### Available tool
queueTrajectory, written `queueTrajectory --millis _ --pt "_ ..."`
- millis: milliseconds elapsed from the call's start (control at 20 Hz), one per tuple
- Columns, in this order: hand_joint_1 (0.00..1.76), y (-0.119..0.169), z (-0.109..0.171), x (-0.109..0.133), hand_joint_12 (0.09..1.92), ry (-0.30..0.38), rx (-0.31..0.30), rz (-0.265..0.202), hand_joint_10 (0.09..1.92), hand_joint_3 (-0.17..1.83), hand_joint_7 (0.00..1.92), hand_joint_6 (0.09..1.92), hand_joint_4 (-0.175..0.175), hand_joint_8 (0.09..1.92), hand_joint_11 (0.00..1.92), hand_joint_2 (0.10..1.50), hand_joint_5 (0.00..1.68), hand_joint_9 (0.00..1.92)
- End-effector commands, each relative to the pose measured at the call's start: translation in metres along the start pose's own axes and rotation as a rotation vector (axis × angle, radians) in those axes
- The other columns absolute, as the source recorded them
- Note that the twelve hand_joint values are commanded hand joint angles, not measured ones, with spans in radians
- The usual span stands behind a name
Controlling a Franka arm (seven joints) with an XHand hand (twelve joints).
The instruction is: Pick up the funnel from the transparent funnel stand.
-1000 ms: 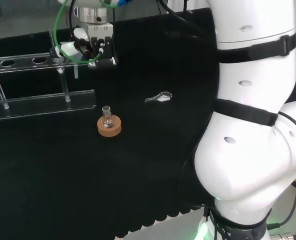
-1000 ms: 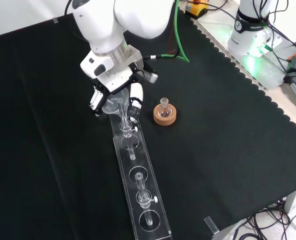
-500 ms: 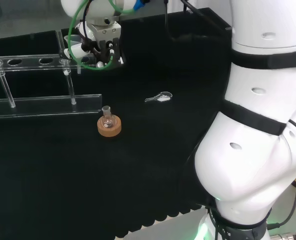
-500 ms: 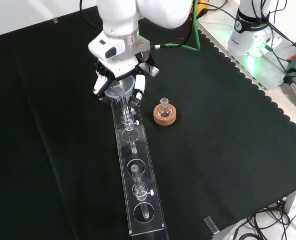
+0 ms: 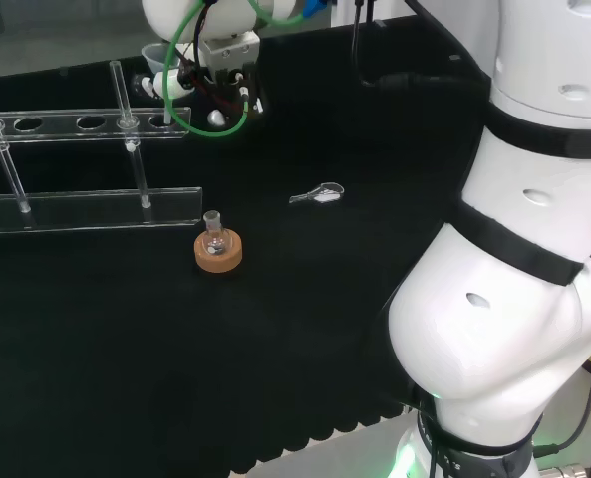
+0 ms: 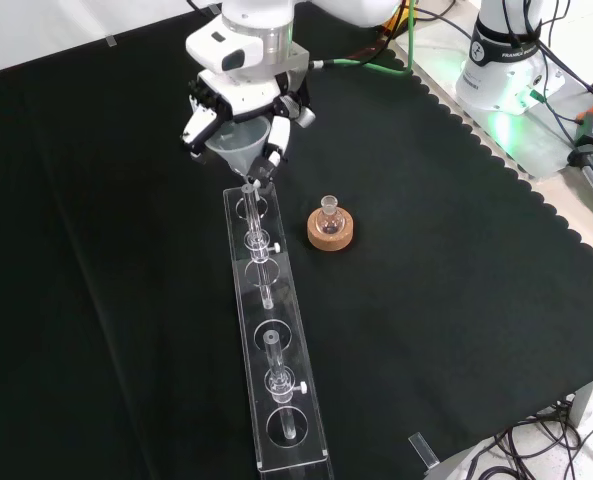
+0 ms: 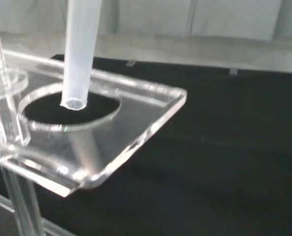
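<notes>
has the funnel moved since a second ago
Yes. In the front view the funnel, held by the robot hand, has risen toward the view's top, its stem nearly out of the end hole of the funnel stand.

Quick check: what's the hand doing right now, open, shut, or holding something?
Hand: shut on the funnel, stem tip at the stand's end hole.

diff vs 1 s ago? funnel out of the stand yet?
The hand, shut on the funnel throughout, has risen and drawn the funnel up nearly out of the transparent stand. In the wrist view the stem tip now hangs about level with the end hole, nearly clear. In the front view the hand has shifted toward the top. The flask on its cork ring and the small spoon have not moved.
</notes>
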State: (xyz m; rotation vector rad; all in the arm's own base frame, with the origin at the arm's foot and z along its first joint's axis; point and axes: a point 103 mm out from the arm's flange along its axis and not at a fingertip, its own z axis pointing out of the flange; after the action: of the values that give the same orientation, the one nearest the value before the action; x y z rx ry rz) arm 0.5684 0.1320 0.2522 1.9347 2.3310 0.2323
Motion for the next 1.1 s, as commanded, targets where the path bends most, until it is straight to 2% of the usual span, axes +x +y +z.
queueTrajectory --millis 50,200,500,600,650,700,850,1000,1100 --pt "0.44 -0.016 -0.042 -0.014 1.18 -0.126 -0.103 -0.027 1.37 0.47 1.11 1.92 -0.175 1.84 1.82 1.05 0.66 1.59" --pt "0.44 -0.027 -0.072 -0.02 1.19 -0.156 -0.155 -0.052 1.37 0.47 1.13 1.92 -0.175 1.85 1.83 1.06 0.67 1.6" --pt "0.43 -0.052 -0.129 -0.033 1.21 -0.157 -0.168 -0.053 1.38 0.46 1.16 1.92 -0.175 1.85 1.85 1.08 0.7 1.62" --pt "0.43 -0.061 -0.146 -0.034 1.21 -0.163 -0.172 -0.059 1.38 0.46 1.17 1.92 -0.175 1.84 1.85 1.09 0.72 1.63" --pt "0.43 -0.065 -0.153 -0.035 1.21 -0.164 -0.176 -0.078 1.38 0.46 1.17 1.92 -0.175 1.84 1.85 1.09 0.73 1.63" --pt "0.43 -0.073 -0.167 -0.037 1.21 -0.178 -0.182 -0.067 1.38 0.46 1.18 1.92 -0.175 1.83 1.86 1.09 0.73 1.63" --pt "0.43 -0.082 -0.182 -0.036 1.21 -0.182 -0.193 -0.045 1.38 0.45 1.2 1.92 -0.175 1.82 1.86 1.1 0.75 1.65" --pt "0.43 -0.093 -0.185 -0.019 1.21 -0.155 -0.202 -0.031 1.37 0.45 1.21 1.92 -0.175 1.82 1.87 1.1 0.75 1.66" --pt "0.43 -0.094 -0.188 -0.028 1.21 -0.145 -0.199 -0.029 1.37 0.45 1.22 1.92 -0.175 1.82 1.87 1.1 0.76 1.66"
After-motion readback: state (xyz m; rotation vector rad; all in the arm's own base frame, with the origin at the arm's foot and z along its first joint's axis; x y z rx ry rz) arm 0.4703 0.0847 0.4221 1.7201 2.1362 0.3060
